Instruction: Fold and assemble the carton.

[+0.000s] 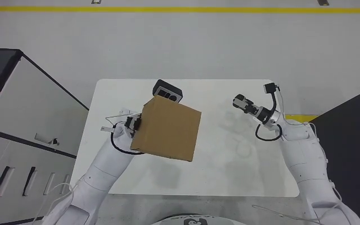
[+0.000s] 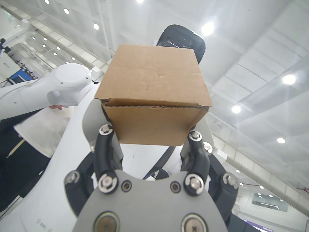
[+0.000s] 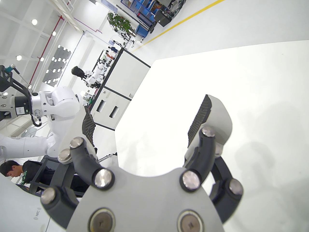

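Right now my left gripper [image 2: 150,134] is pinching the one carton [image 2: 152,85]. Its two fingers [image 2: 103,146] press on opposite sides of the carton's near end. The carton is a closed brown box, held up over the table [image 1: 236,174] and turned only slightly, with a side facing me. In the left wrist view a folded flap edge runs across the end nearest my fingers. From above, that gripper [image 1: 134,122] sits at the carton's [image 1: 167,128] left edge, touching it.

My right gripper [image 1: 239,102] is well apart from the carton, off to its right and over the table. Its two fingers [image 3: 205,114] are spread wide with nothing between them. The right wrist view shows the white tabletop [image 3: 193,73] below that gripper [image 3: 147,112].

Just past the carton's far corner is the black camera mount on my own left wrist, partly hidden by the carton.

Farther off, to the carton's left, one grey cabinet [image 1: 34,107] stands beside the table. Beyond the carton and the table's far edge, a single yellow line [image 1: 180,9] crosses the floor.
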You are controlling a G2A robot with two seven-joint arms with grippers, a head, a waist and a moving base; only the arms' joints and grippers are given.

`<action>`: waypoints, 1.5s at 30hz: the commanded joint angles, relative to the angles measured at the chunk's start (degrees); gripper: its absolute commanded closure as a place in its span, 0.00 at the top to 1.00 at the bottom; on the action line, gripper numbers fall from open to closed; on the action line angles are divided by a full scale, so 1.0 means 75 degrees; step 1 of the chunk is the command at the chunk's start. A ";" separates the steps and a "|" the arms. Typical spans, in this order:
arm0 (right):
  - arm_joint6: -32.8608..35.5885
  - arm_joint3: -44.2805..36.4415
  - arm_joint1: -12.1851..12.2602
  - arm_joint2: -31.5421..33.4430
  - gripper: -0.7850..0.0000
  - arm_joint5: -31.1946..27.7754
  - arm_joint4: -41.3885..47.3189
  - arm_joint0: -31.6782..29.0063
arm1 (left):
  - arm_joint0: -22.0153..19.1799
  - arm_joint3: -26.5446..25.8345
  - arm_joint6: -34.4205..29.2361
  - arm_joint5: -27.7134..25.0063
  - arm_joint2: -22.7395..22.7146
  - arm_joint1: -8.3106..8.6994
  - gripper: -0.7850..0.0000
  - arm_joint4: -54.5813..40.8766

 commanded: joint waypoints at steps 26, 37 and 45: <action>0.0000 0.0000 0.0000 0.0000 1.00 0.0000 0.0000 0.0000 | -0.0471 0.0192 0.1025 -0.1793 -0.0044 -0.0271 0.00 0.2259; 0.0000 0.0000 0.0000 0.0000 1.00 0.0000 0.0000 0.0000 | -0.0874 0.0174 0.1908 -0.2678 -0.0092 -0.0390 0.00 0.4091; 0.0000 0.0000 0.0000 0.0000 1.00 0.0000 0.0000 0.0000 | -0.0886 0.0152 0.2591 -0.3243 -0.0532 -0.0273 0.00 0.6900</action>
